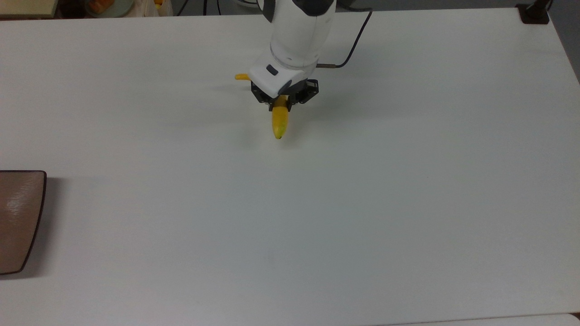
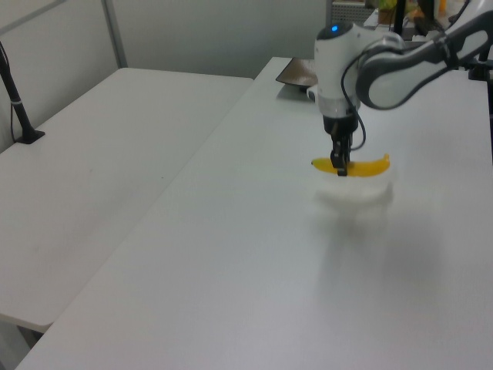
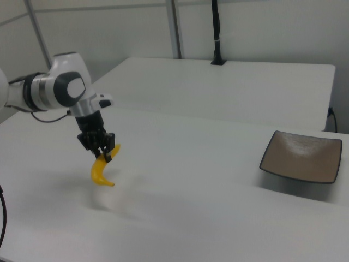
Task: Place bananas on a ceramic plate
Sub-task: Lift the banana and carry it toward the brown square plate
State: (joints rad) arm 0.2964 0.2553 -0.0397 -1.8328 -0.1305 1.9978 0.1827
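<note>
- Gripper (image 1: 282,100) points down over the white table (image 1: 362,203); jaws closed across the middle of the banana (image 1: 279,122), which it holds
- Banana is clear of the table: in the left view (image 2: 362,166) it hangs level above a soft shadow on the surface, and in the right view (image 3: 102,169) it hangs off the fingers with nothing under it
- Top view: greenish tip with dark dot points toward the lower edge of the picture; the stem end sticks out on the top view's left of the white wrist
- Right view: banana curves downward from the gripper (image 3: 103,152), lower end hooked toward the right view's right
- Left view: gripper (image 2: 340,163) clamps the banana about a third of the way in from the left view's left end
- Ceramic plate (image 1: 18,217) sits flat on the table at the top view's left edge, partly cut off, well apart from the banana
- Right view: plate (image 3: 301,157) lies at the right view's right side, nothing on it; left view: plate (image 2: 296,73) lies beyond the arm, partly hidden by it
- Black cable (image 1: 351,45) runs from the wrist up along the arm
</note>
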